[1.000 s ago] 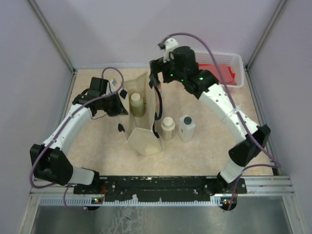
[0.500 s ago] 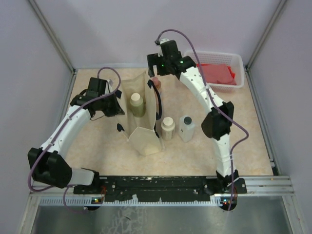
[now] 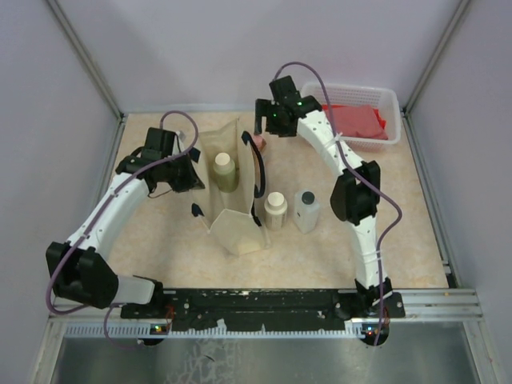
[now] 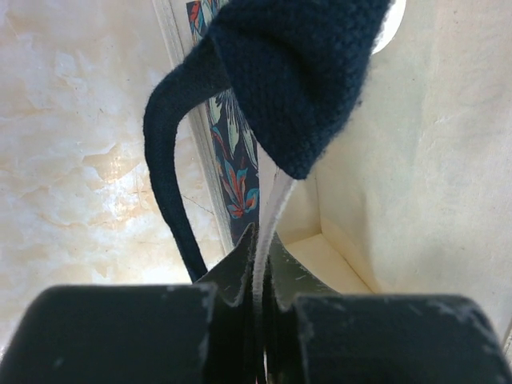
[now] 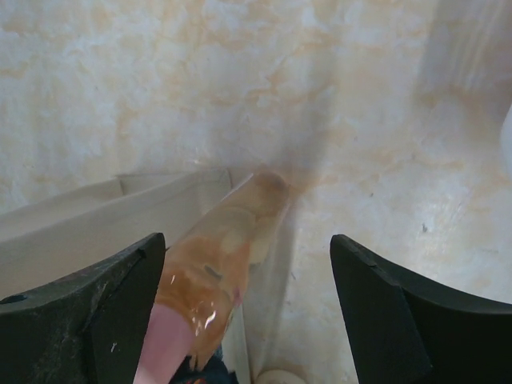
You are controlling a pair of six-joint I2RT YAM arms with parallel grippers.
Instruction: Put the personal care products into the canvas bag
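The canvas bag [image 3: 234, 214] stands open mid-table with the olive-green bottle [image 3: 226, 172] upright inside. My left gripper [image 3: 190, 170] is shut on the bag's left rim [image 4: 269, 204], next to a navy handle [image 4: 296, 72]. My right gripper [image 3: 264, 132] is open above the bag's back right corner. The orange bottle with the pink cap [image 5: 216, 276] shows blurred and tilted between the wide-apart fingers, nearer the left one, over the bag's edge [image 5: 104, 210]. I cannot tell which side of the wall it is on. The cream bottle [image 3: 276, 210] and the white square bottle [image 3: 306, 210] stand just right of the bag.
A white mesh basket [image 3: 387, 98] holding a red cloth [image 3: 362, 122] sits at the back right corner. Frame posts rise at both back corners. The arm bases are on the black rail at the near edge.
My right arm has swung its elbow left, and the gripper now sits lower at the bag's back right corner. The orange bottle's pink cap now shows there. The left arm has not moved.
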